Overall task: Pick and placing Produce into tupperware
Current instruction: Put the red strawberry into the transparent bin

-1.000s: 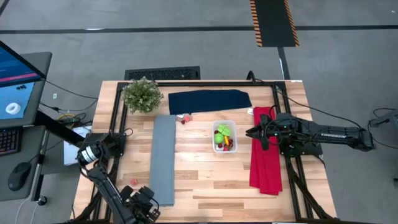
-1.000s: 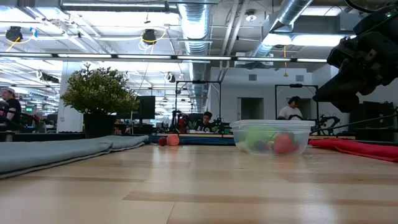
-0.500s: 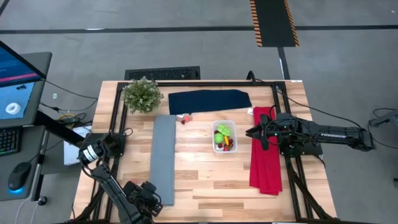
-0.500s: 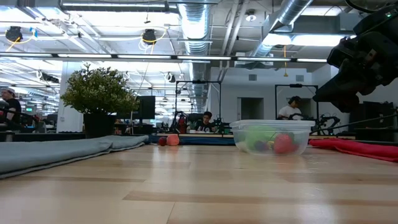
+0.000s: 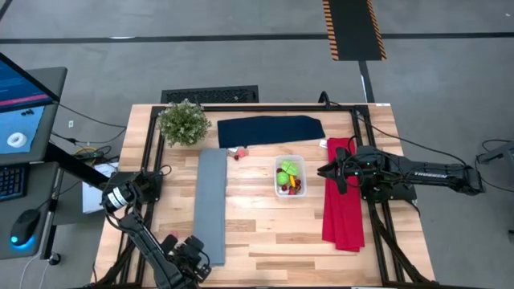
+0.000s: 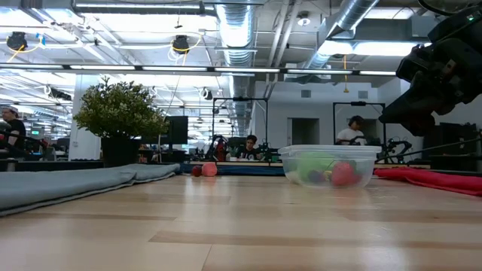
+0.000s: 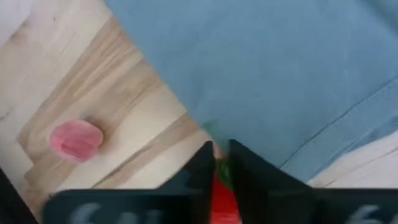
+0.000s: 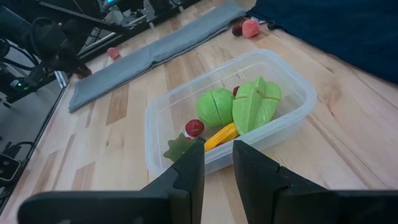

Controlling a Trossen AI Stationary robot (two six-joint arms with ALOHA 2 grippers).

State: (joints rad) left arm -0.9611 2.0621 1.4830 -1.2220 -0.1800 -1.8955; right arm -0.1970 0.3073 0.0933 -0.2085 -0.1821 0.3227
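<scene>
The clear tupperware (image 5: pixel 289 177) stands right of the table's middle, also seen as the tub (image 8: pixel 230 118) in the right wrist view. It holds lime-green pieces (image 8: pixel 239 106), a yellow piece (image 8: pixel 221 134) and a small red cherry (image 8: pixel 194 128). Two red pieces (image 5: pixel 238 152) lie by the navy cloth. A pink piece (image 7: pixel 76 139) lies on bare wood near the left gripper. My left gripper (image 7: pixel 221 163) hovers at the grey cloth's near end (image 5: pixel 210 255), shut on a red, green-topped strawberry piece. My right gripper (image 8: pixel 217 163) is mostly closed, raised just right of the tub over the red cloth (image 5: pixel 341 205). My left gripper pinches the red strawberry piece (image 7: pixel 221 198) between its two fingers, with the green top (image 7: pixel 224 174) showing near the fingertips. The fingers point down from above, over the corner of the grey cloth. Whether the piece touches the cloth, I cannot tell.
A long grey cloth (image 5: pixel 210 205) lies left of the tub, a navy cloth (image 5: pixel 271 129) along the far side, a red cloth at the right edge. A bushy potted plant (image 5: pixel 183 122) stands at the far left corner. Bare wood (image 5: pixel 265 233) stretches near the tub's near side.
My left arm has shifted a little from the table's near edge toward the grey cloth's near end. The right arm and the tub have kept still.
</scene>
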